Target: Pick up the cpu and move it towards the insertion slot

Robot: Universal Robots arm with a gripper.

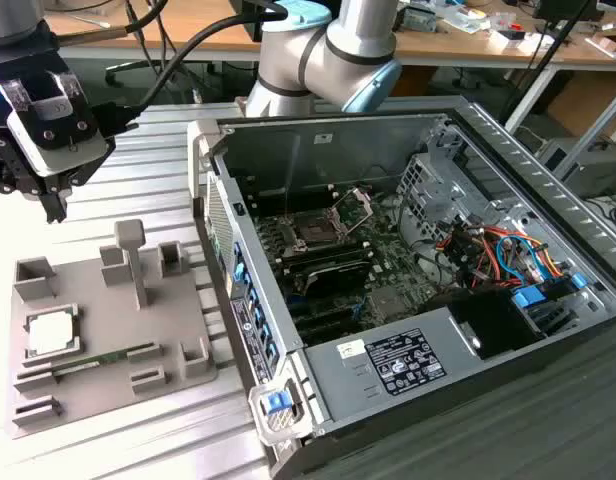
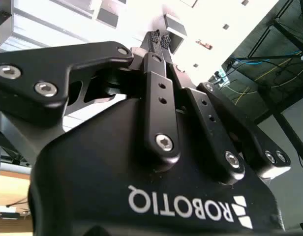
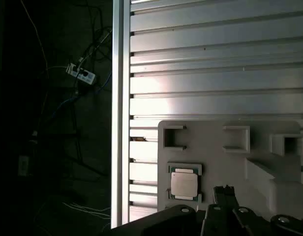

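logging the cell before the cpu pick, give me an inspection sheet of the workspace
surface: ribbed aluminium table, carrying a grey tray and an open computer case
job's things: cpu lies in a tray pocket; insertion slot inside the case, its metal frame hinged up
clutter: memory stick on the tray
grippers: gripper shut, holding nothing, raised clear of the tray
cables: coloured wires inside the case; black cables along the arm
surroundings: wooden benches behind; power strip off the table's edge
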